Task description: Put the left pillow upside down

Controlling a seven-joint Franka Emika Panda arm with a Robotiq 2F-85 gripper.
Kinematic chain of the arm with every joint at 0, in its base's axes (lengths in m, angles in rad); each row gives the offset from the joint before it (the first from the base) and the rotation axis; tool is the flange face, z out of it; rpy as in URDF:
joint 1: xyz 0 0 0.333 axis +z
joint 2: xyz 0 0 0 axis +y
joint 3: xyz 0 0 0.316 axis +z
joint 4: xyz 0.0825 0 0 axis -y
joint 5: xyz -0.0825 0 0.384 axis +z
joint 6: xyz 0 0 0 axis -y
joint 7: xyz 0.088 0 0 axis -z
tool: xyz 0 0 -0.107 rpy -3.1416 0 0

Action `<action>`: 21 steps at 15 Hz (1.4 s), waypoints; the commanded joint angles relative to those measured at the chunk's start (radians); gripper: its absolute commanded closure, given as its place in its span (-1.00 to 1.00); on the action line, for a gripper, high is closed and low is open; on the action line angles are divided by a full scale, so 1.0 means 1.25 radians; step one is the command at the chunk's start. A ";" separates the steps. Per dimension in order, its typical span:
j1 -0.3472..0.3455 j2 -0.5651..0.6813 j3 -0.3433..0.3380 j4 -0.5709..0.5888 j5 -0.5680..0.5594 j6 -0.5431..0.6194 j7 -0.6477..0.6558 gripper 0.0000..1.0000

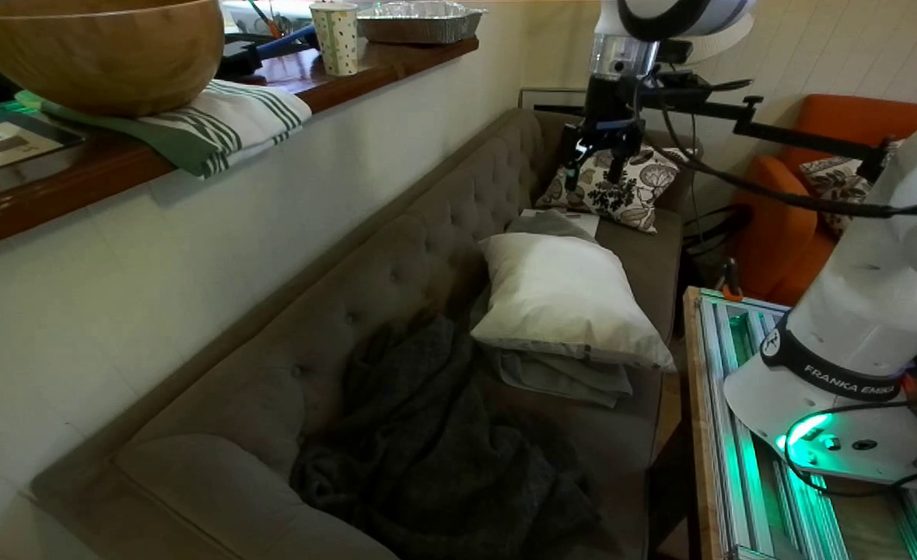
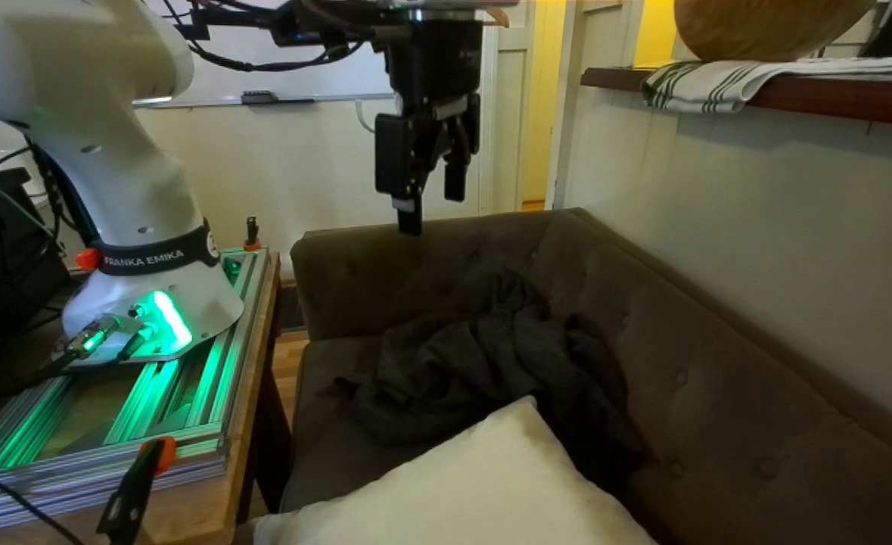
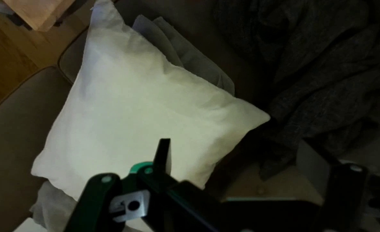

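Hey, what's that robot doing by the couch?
The robot arm is most likely meant to turn the white pillow upside down. It isn't holding anything yet: its tool hangs open in the air. The white pillow lies on folded grey cloth on the couch, near a crumpled dark blanket. A patterned pillow sits farther along.

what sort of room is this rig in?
Likely a living room or lounge, though home versus office isn't clear. Giveaways: the long brown button-tufted sofa, the square white fabric pillow and the orange upholstered armchair.
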State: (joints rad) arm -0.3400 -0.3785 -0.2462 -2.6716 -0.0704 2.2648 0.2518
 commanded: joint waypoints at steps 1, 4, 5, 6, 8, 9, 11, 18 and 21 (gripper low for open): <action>-0.023 0.146 -0.001 0.029 0.027 0.100 0.093 -1.00; -0.016 0.250 -0.016 0.050 0.053 0.146 0.113 -1.00; -0.018 0.172 -0.010 0.013 0.018 0.131 0.105 -1.00; -0.015 0.201 -0.016 0.020 0.025 0.139 0.107 -1.00; -0.011 0.238 -0.021 0.035 0.032 0.142 0.108 -1.00; -0.010 0.244 -0.022 0.040 0.034 0.142 0.109 -1.00; -0.010 0.246 -0.022 0.045 0.034 0.142 0.109 -1.00; 0.049 0.412 0.015 0.183 0.036 0.128 0.246 -1.00; 0.096 0.520 0.013 0.269 0.022 0.106 0.323 -1.00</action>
State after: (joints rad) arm -0.2696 0.1107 -0.2268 -2.4708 -0.0267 2.4449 0.5588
